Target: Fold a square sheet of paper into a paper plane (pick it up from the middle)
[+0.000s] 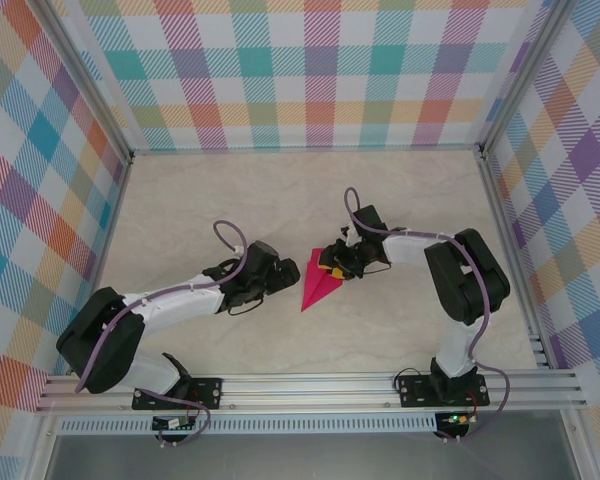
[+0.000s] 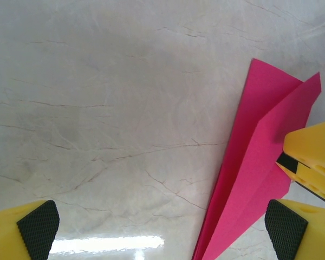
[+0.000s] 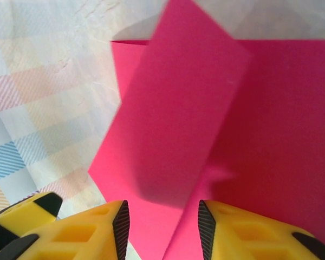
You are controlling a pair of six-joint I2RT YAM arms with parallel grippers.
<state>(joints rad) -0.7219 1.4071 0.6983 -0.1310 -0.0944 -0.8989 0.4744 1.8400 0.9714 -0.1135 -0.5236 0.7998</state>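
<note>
Finds the plane [image 1: 315, 285] lying on the counter [image 1: 280, 200] between both claws, nose toward the arm bases. Has the left claw [image 1: 283, 277] spread wide at the plane's left edge, with one pad [image 2: 284, 227] just beside the paper. Has the right claw [image 1: 332, 268] set narrow at the wide tail, pads [image 3: 121, 225] either side of a raised fold — a gap showing on each side, nothing pinched.

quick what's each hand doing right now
left hand: open, holding nothing
right hand: open, pads straddling a fold of the paper plane, not clamped
</note>
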